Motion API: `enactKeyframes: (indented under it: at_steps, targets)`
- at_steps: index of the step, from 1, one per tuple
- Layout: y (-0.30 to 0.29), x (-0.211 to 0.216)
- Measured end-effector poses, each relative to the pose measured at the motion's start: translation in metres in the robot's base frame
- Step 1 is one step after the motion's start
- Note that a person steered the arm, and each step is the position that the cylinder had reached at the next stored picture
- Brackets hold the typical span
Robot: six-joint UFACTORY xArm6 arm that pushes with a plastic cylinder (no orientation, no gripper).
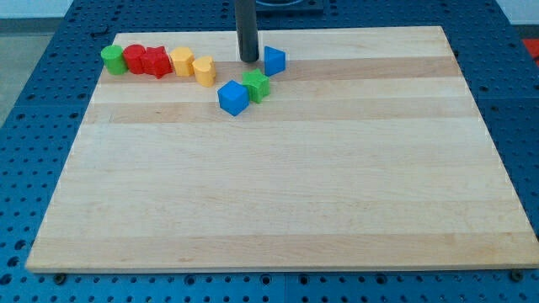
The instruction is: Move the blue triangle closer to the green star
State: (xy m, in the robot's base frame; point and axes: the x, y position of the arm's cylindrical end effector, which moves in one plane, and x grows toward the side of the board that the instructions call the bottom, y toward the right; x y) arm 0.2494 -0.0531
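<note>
The blue triangle (274,61) lies near the view's top, just right of my tip (249,60). The rod comes down from the top edge and its tip stands a small gap to the triangle's left. The green star (256,85) lies just below my tip and down-left of the triangle, a short gap away. A blue cube (233,98) touches the green star on its lower left.
A row of blocks runs along the top left of the wooden board (278,210): a green cylinder (113,60), a red cylinder (135,59), a red star (157,62), a yellow block (182,61) and a yellow heart (204,71).
</note>
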Motion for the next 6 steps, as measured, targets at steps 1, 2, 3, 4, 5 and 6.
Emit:
enactKeyframes:
  at_steps: [1, 2, 3, 4, 5, 6]
  targets:
    - [0.021, -0.004]
    - [0.054, -0.004]
    - [0.054, 0.0]
    - [0.053, 0.005]
    - [0.048, 0.018]
    - [0.036, 0.023]
